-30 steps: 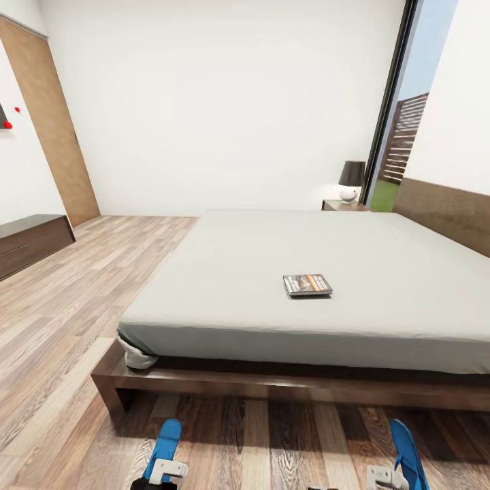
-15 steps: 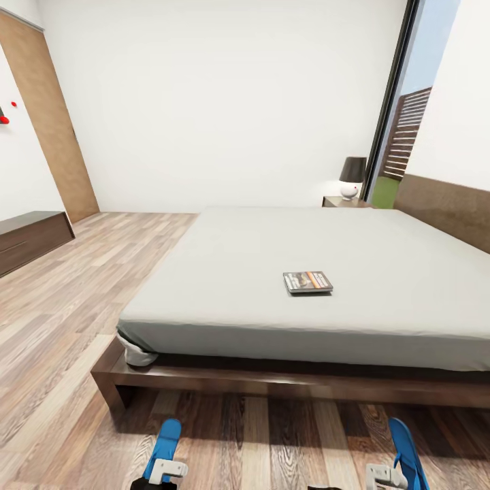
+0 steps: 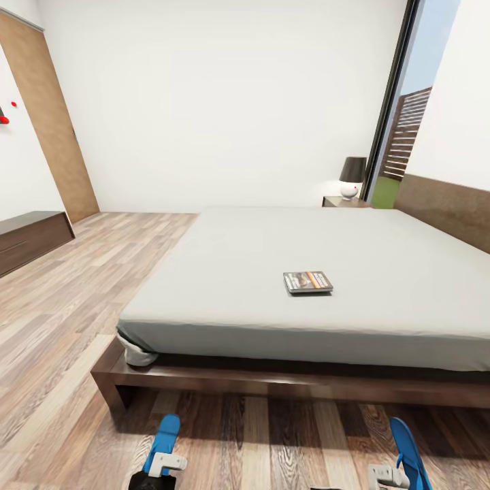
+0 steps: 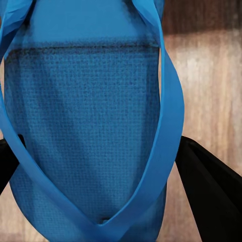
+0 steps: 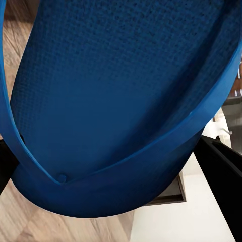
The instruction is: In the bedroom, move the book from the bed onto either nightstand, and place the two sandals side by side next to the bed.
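The bedroom has white walls and a brown wood-plank floor (image 3: 61, 327), and every place here is given from the bed (image 3: 306, 286). Nearest, just off the bed's foot rail, each arm carries a blue flip-flop: the left gripper (image 4: 96, 166) has its dark fingers either side of the left sandal (image 4: 85, 126), clamped on it, and the right gripper (image 5: 116, 166) likewise grips the right sandal (image 5: 126, 85). The two sandals hang well apart, so they need bringing together before being set down. They look light and flexible, likely to flop, so holding across the sole seems sound. The floor strip beside the foot rail is open and offers room. Further on, the book (image 3: 307, 282) lies flat on the mattress, toward the foot; it is thin and stiff, best pinched at an edge. Beyond the bed's far corner stands the nightstand (image 3: 344, 201) bearing a lamp (image 3: 352, 178).
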